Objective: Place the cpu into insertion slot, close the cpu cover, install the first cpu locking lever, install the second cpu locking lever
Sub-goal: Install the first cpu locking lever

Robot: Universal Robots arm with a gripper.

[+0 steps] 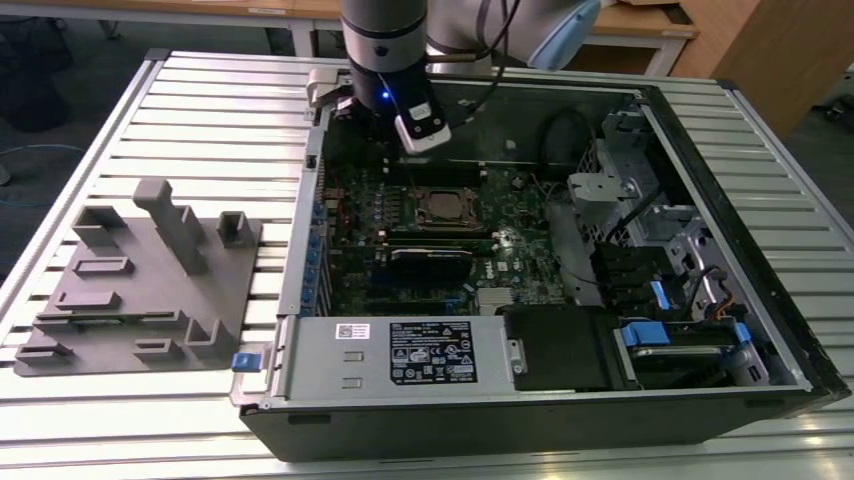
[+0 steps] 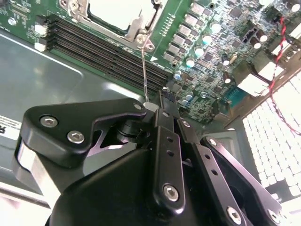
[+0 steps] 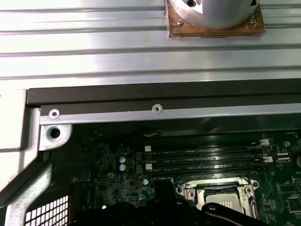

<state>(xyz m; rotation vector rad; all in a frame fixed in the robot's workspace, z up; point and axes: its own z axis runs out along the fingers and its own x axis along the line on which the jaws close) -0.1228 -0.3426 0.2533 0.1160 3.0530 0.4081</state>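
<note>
In the exterior view the gripper [image 1: 424,140], with a white block on the side of the wrist above it, hangs over the far part of the green board inside the open computer case. The insertion slot [image 1: 442,205] lies a little nearer the camera than the gripper, a silvery rim round a darker centre. In the second wrist view a pale square surface, the cpu [image 2: 115,12], sits in the slot inside the silvery cpu cover [image 2: 136,28]. A thin wire locking lever [image 2: 145,70] runs from the slot's corner to the gripper's black linkage [image 2: 155,155]. The first wrist view shows the insertion slot [image 3: 221,190].
Black memory slots [image 2: 103,49] lie beside the socket. The case wall [image 3: 155,96] and a slatted metal table [image 1: 200,110] surround the board. A grey parts fixture [image 1: 147,270] rests at the exterior view's left. Drive cages and cables [image 1: 641,210] crowd the exterior view's right.
</note>
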